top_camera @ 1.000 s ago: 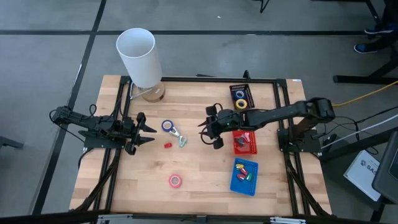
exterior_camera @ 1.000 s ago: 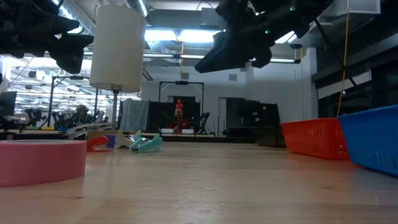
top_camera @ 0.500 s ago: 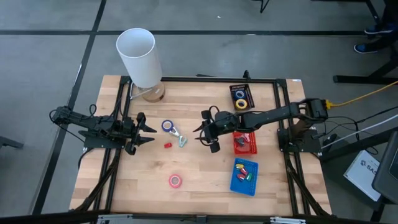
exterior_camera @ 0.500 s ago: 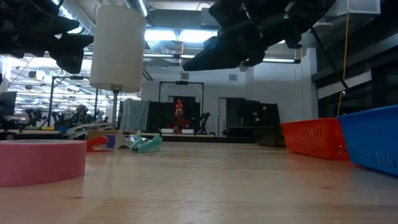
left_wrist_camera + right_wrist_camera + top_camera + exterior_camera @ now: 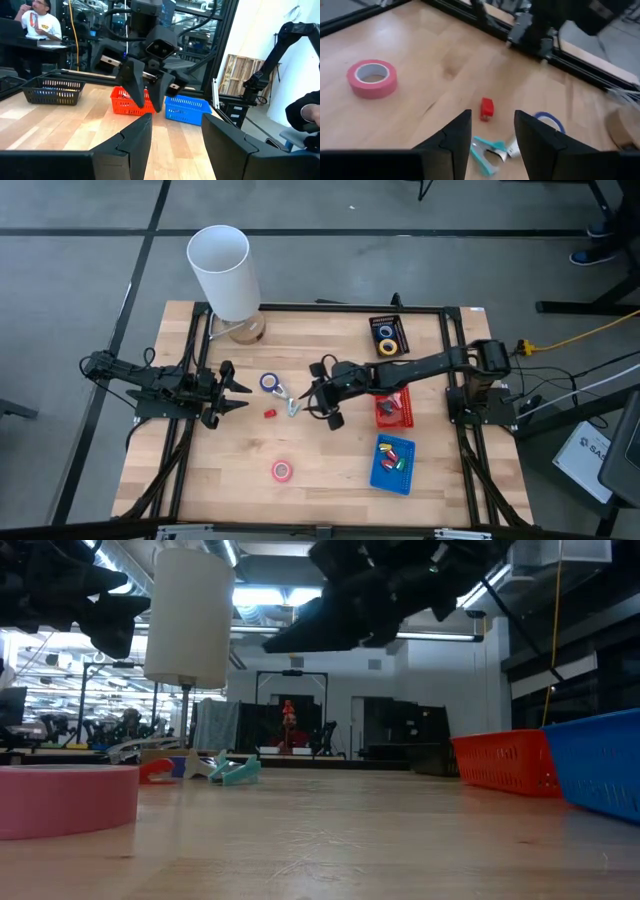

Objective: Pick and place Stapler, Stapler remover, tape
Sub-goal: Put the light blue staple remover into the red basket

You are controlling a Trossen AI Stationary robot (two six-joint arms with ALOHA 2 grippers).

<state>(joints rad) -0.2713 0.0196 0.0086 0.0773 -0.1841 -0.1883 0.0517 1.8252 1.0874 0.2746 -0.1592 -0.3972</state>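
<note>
A teal-and-white stapler remover [image 5: 291,403] lies on the wooden table, with a small red stapler [image 5: 269,413] and a blue tape ring [image 5: 269,382] close by. A pink tape roll [image 5: 282,470] lies nearer the front edge. My right gripper [image 5: 312,398] hovers open just right of the remover, tilted down. In its wrist view the stapler [image 5: 487,108] and the remover [image 5: 490,149] show between the fingers of my right gripper [image 5: 492,117]. My left gripper [image 5: 240,396] waits open at the table's left side, level.
A black basket [image 5: 388,336] holding yellow and blue tape rings stands at the far right. A red basket [image 5: 395,409] and a blue basket [image 5: 393,464] sit to the right. A tall white cylinder [image 5: 225,272] stands at the far left. Bare wood lies around the pink roll.
My right gripper has travelled toward the table's left edge, from beside the red basket to just right of the stapler remover. It has sunk a little and tipped further down, staying open. The left arm and the objects have kept still.
</note>
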